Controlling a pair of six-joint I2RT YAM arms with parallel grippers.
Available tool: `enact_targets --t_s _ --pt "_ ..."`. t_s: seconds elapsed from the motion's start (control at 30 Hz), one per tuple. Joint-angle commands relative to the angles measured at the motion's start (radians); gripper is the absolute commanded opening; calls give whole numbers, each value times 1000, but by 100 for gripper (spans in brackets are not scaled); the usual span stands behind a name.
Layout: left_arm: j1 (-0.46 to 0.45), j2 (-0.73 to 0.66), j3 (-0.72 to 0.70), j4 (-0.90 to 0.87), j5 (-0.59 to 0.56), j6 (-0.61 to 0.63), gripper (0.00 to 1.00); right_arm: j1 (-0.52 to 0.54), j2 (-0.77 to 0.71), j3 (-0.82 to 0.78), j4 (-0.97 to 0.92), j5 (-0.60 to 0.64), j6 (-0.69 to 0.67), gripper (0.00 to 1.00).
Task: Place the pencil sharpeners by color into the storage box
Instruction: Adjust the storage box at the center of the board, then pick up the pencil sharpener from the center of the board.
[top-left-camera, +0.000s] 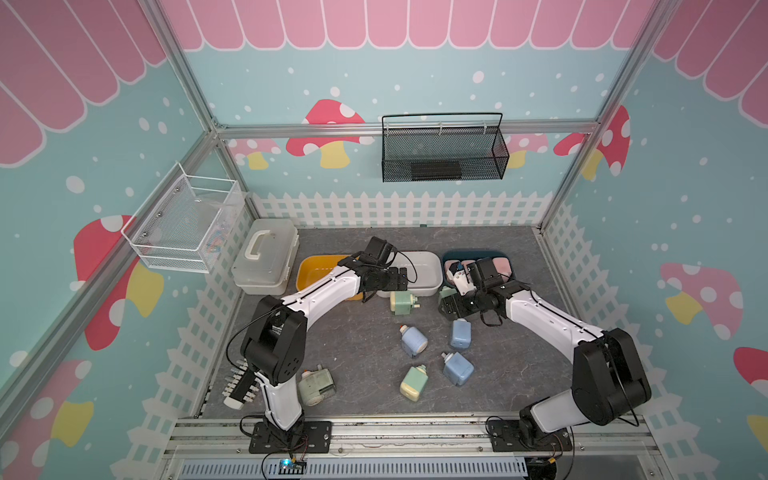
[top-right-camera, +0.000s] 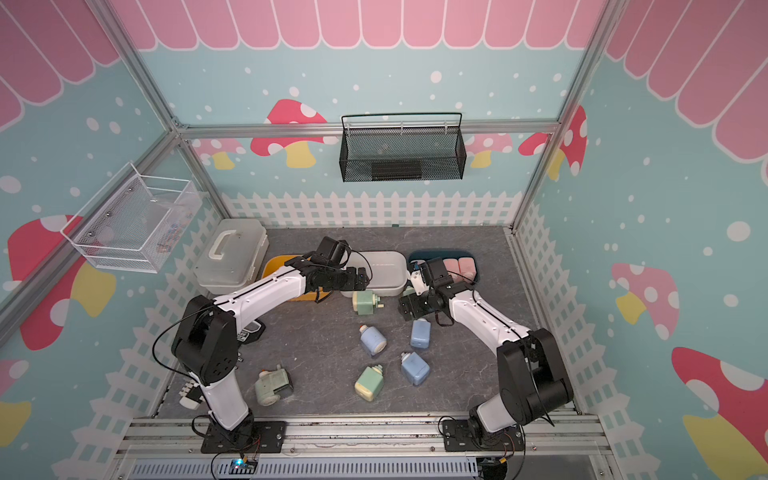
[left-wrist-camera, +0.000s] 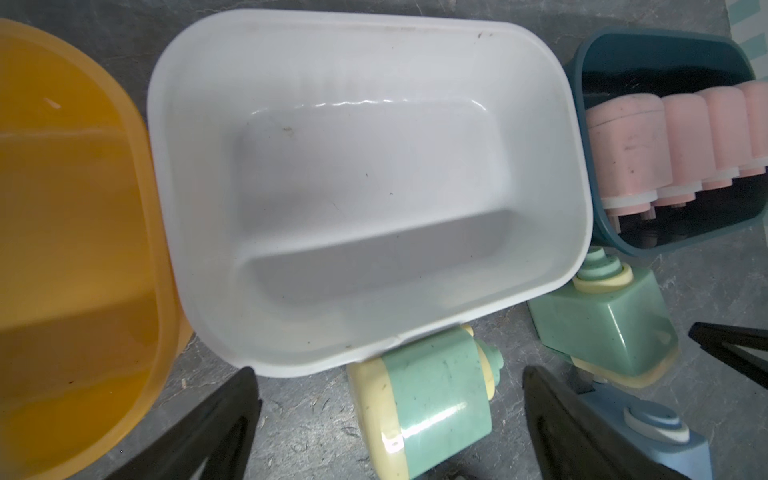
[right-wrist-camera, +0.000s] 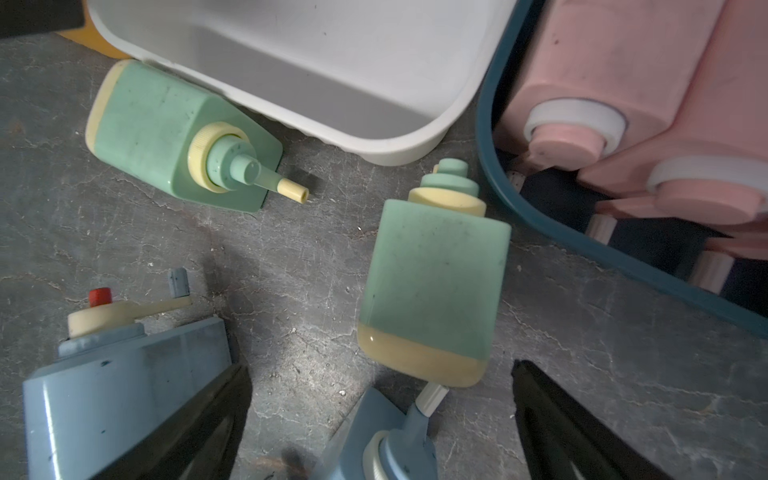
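Pencil sharpeners (top-left-camera: 402, 302) lie below the left tool (top-left-camera: 404, 279) and right tool (top-left-camera: 443, 307), both spread apart on bent arms.

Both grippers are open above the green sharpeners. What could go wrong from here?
1. The right gripper may also catch the blue sharpener, whose crank lies at the cream end of the green sharpener.
2. The other green sharpener lies against the white bin, leaving the left gripper little finger room.
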Motion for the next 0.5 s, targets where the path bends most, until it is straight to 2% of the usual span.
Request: enact_targets --t_s 0.0,0.17,0.47 --pt "3 -49 -30 7 -13 -13 99 0 29 10 -14 -17 21 98" --pt "-3 -68 -59 20 -9 -28 99 6 74 32 -2 24 21 98" --pt "-2 -57 -66 32 2 -33 99 49 81 40 -5 -85 50 98"
